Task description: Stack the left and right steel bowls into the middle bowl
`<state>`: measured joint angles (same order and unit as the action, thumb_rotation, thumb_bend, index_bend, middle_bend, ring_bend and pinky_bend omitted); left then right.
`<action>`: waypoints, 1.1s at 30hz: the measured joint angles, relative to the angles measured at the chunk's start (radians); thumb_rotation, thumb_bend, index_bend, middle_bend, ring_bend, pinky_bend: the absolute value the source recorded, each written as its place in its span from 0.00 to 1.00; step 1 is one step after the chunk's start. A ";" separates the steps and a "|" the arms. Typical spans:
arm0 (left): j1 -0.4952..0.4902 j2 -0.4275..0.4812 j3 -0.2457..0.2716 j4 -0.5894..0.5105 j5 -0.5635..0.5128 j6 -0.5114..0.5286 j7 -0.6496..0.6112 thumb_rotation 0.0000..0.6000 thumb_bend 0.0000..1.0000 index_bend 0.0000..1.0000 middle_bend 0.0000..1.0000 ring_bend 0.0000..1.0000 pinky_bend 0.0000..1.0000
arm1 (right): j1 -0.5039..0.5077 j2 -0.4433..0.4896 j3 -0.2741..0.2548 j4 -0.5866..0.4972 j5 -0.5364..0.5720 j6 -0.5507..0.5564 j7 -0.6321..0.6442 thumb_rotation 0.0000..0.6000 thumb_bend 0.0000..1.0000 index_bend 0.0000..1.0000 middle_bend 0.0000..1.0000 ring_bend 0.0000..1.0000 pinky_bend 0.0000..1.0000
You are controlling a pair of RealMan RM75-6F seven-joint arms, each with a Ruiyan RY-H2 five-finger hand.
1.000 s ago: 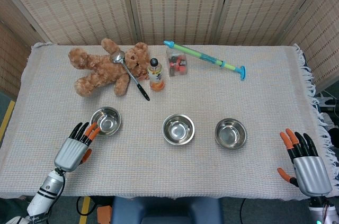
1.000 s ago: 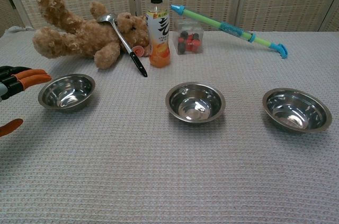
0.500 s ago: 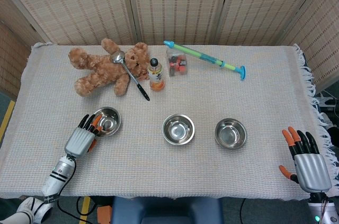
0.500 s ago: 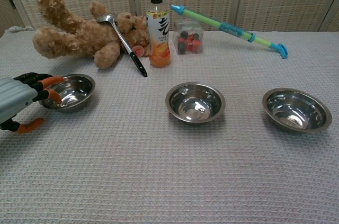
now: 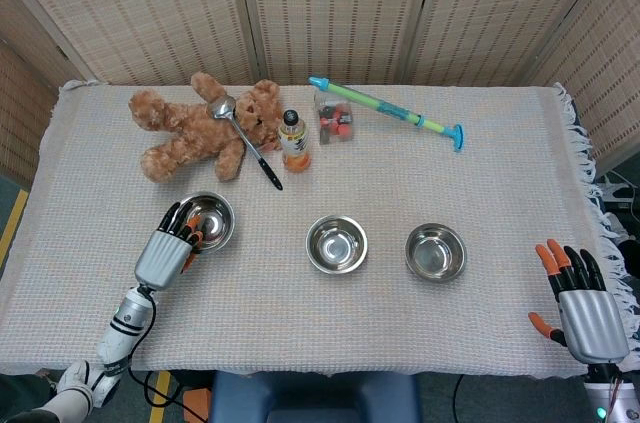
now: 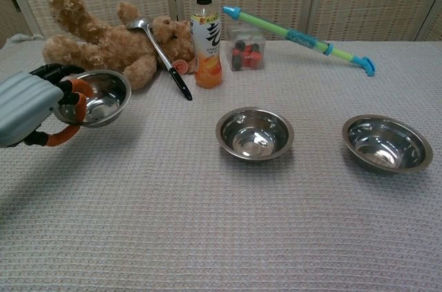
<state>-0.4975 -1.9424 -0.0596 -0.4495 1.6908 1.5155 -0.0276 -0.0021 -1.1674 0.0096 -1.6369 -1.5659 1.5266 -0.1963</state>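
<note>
Left hand (image 6: 31,109) fingers grasp left bowl (image 6: 102,96) rim; keep it level, carry toward middle bowl (image 6: 254,133). Right hand (image 5: 583,311) released.

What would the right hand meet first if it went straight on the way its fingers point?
Probably nothing: the right hand is open at the table's near right edge, pointing up past the right bowl; depth is uncertain.

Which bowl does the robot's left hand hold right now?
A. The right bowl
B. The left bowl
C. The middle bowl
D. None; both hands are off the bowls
B: the left hand grips the rim of the left bowl, tilted and lifted off the cloth, while the middle bowl and right bowl sit untouched.
</note>
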 measured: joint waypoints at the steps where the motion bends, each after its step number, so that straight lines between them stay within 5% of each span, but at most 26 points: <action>1: -0.010 -0.003 0.003 -0.015 0.011 0.038 0.004 1.00 0.45 0.85 0.28 0.08 0.15 | 0.000 0.002 -0.001 -0.001 -0.001 0.000 0.003 1.00 0.07 0.00 0.00 0.00 0.00; 8: -0.104 -0.004 0.018 -0.209 0.066 0.069 0.121 1.00 0.45 0.83 0.27 0.08 0.14 | -0.004 0.020 -0.001 -0.008 -0.004 0.008 0.036 1.00 0.07 0.00 0.00 0.00 0.00; 14: -0.215 -0.004 0.013 -0.393 0.084 -0.089 0.251 1.00 0.45 0.82 0.27 0.08 0.14 | -0.011 0.041 0.010 -0.011 0.010 0.024 0.078 1.00 0.07 0.00 0.00 0.00 0.00; 22: -0.342 -0.070 -0.024 -0.412 0.059 -0.271 0.336 1.00 0.45 0.79 0.27 0.08 0.14 | -0.021 0.064 0.018 -0.014 0.023 0.042 0.119 1.00 0.07 0.00 0.00 0.00 0.00; 24: -0.353 -0.084 -0.029 -0.387 0.053 -0.284 0.340 1.00 0.45 0.72 0.25 0.07 0.14 | -0.024 0.068 0.019 -0.014 0.022 0.047 0.126 1.00 0.07 0.00 0.00 0.00 0.00; 29: -0.363 -0.104 -0.033 -0.333 0.021 -0.320 0.350 1.00 0.45 0.15 0.11 0.00 0.13 | -0.026 0.071 0.018 -0.012 0.020 0.045 0.132 1.00 0.07 0.00 0.00 0.00 0.00; 33: -0.359 -0.088 -0.036 -0.363 0.002 -0.334 0.379 1.00 0.45 0.00 0.01 0.00 0.10 | -0.024 0.069 0.014 -0.013 0.012 0.041 0.126 1.00 0.07 0.00 0.00 0.00 0.00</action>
<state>-0.8562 -2.0305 -0.0958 -0.8121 1.6923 1.1818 0.3511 -0.0260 -1.0982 0.0232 -1.6501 -1.5540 1.5678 -0.0703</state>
